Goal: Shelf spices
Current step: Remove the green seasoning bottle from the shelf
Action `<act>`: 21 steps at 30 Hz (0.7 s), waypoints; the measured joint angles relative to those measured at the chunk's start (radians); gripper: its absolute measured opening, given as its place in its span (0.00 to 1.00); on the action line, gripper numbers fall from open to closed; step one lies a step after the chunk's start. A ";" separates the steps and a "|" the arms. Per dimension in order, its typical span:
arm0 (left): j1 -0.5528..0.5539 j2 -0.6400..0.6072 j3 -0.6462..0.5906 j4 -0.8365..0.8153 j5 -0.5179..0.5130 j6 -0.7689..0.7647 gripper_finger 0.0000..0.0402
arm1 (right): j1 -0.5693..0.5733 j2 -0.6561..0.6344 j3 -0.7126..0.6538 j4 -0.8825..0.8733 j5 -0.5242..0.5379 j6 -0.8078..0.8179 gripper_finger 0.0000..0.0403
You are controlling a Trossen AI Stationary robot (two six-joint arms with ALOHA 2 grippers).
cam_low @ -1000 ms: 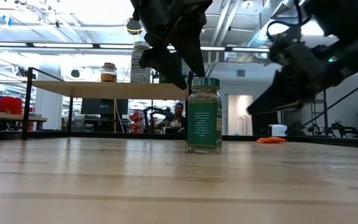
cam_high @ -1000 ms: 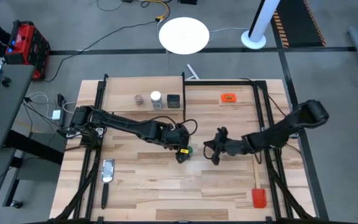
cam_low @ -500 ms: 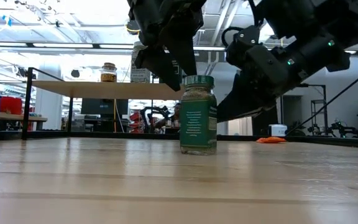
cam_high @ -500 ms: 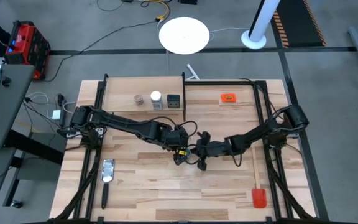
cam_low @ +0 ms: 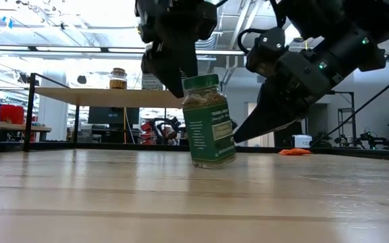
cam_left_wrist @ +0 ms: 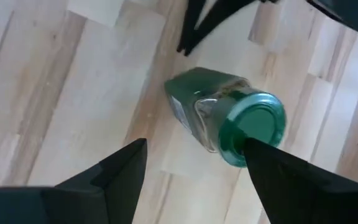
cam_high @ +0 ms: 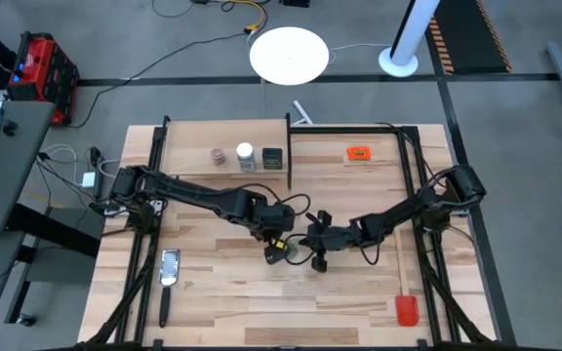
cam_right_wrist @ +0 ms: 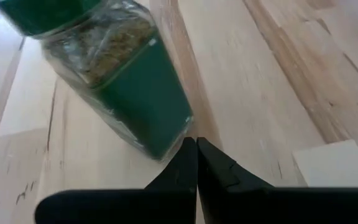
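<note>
A butcher-block table (cam_high: pixel 222 292) of pale wood strips stands on a grey floor, framed by thin black rails; in the low view a workshop with ceiling lights lies behind it. At the far left of the table sits the shelf (cam_high: pixel 188 156), a light-wood plank on a thin black metal frame, with three containers in a row on it: a brownish jar (cam_high: pixel 220 155), a clear jar (cam_high: pixel 245 155) with a white lid and a black tin (cam_high: pixel 272 156), squarish.

Near the middle of the table is the green-lidded jar (cam_low: pixel 208 121), clear glass with a round green cap, a green label and pale grainy contents. It is tilted, its cap leaning toward the left arm's side and one bottom edge on the wood. The label carries white writing too small to read.

The left gripper (cam_high: pixel 277 244) hangs just above the jar with its flat, tapered dark fingers (cam_left_wrist: pixel 110 180) spread wide, one over the edge of the cap and the other well off to its side and holding nothing. The right gripper (cam_high: pixel 312 244) comes in low from the other side, its two fingers (cam_right_wrist: pixel 194 165) pressed together into a narrow point at the jar's lower wall, touching it or nearly so.

An orange tag (cam_high: pixel 359 152) lies at the far right, a red spatula (cam_high: pixel 405 302) with a wooden handle along the right edge, and a metal grater (cam_high: pixel 169 268) with a black handle at the near left.
</note>
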 joint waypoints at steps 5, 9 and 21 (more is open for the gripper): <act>-0.006 0.000 0.041 -0.023 -0.046 0.009 0.65 | -0.006 0.000 0.000 -0.014 0.000 0.000 0.01; -0.006 0.000 0.044 -0.023 -0.061 0.011 0.65 | -0.005 0.000 0.000 -0.014 0.001 0.000 0.01; -0.011 0.000 0.045 -0.002 -0.067 -0.003 0.65 | 0.037 0.000 0.000 -0.004 0.005 -0.011 0.01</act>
